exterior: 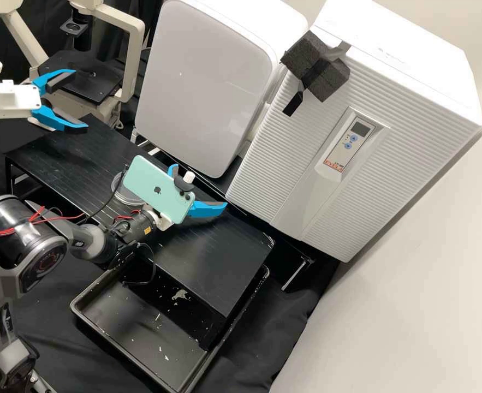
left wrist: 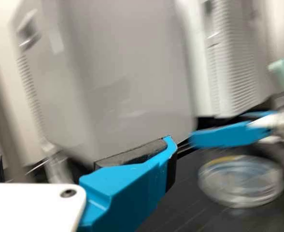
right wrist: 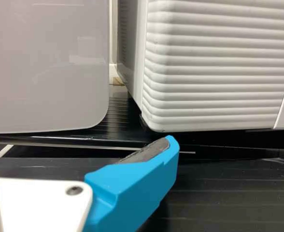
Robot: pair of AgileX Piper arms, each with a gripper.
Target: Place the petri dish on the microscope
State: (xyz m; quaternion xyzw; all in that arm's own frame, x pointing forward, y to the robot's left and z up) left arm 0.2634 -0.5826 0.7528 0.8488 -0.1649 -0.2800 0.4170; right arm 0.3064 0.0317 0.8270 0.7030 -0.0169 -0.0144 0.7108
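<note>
In the high view my left gripper [exterior: 80,102], open and empty, hangs before the microscope's black stage [exterior: 81,78] at the upper left. My right gripper [exterior: 201,186], open with nothing held, is above the black platform, right of the clear petri dish [exterior: 119,192], which a mint phone partly covers. The left wrist view has the left gripper [left wrist: 79,137] with its fingers wide apart; farther off the dish [left wrist: 242,181] lies flat on the platform, near the right gripper's blue finger [left wrist: 224,135]. Between the right gripper's [right wrist: 80,137] spread fingers, the right wrist view shows no dish.
The black platform [exterior: 219,262] spans the middle, with a dark tray [exterior: 142,327] partly beneath its front. Behind stand a white rounded cabinet [exterior: 202,82] and a ribbed white unit [exterior: 306,164]. A cable [exterior: 108,199] hangs near the dish.
</note>
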